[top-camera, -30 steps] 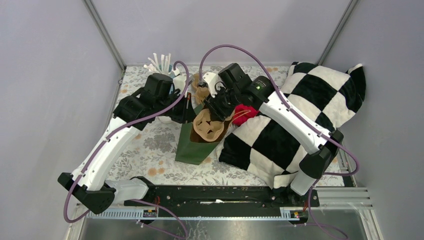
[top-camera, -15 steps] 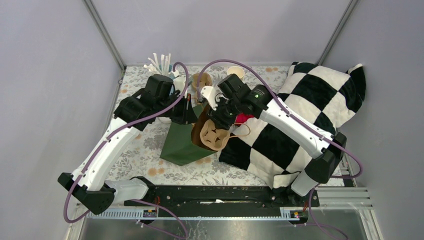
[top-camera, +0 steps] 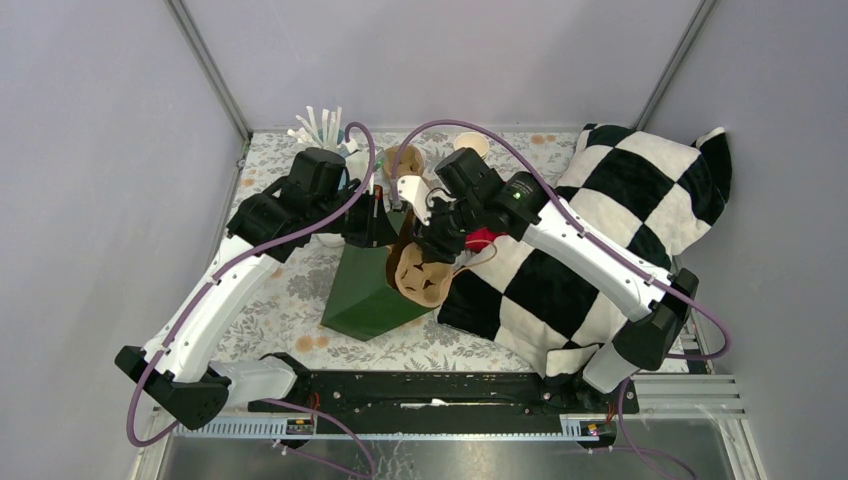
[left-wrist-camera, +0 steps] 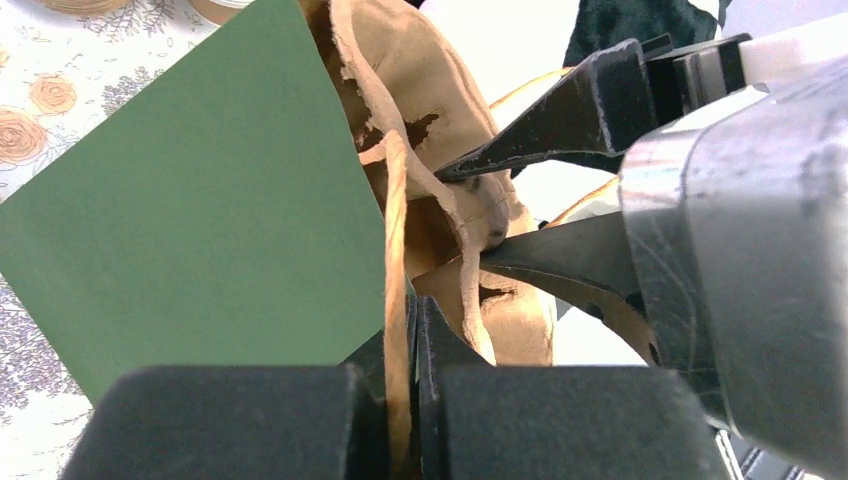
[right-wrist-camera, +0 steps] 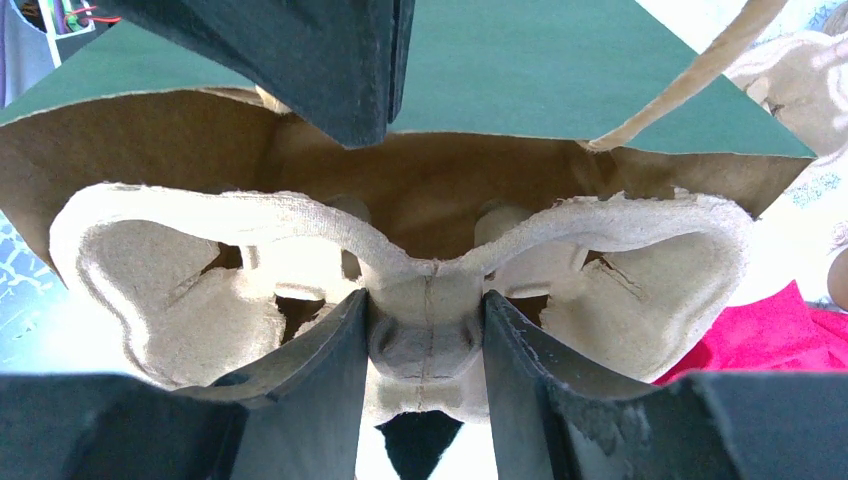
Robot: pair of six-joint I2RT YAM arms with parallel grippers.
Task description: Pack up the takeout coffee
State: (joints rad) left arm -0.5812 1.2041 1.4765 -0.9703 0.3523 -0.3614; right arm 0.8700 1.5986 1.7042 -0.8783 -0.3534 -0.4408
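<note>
Over floral table point(top-camera: 300, 305), left gripper point(left-wrist-camera: 411, 335) pinches bag handle point(left-wrist-camera: 396, 215), right gripper point(right-wrist-camera: 425, 305) clamps cup carrier point(right-wrist-camera: 645, 280).

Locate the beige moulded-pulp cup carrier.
In the top view, the beige moulded-pulp cup carrier sits mid-table at the mouth of the green paper bag, pinched by the right gripper, left of the checkered pillow.

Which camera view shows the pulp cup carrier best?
Right wrist: the cup carrier fills it, both wells facing the camera, its middle ridge gripped by the right gripper. Top view shows it small and partly hidden; left wrist shows it side-on.
</note>
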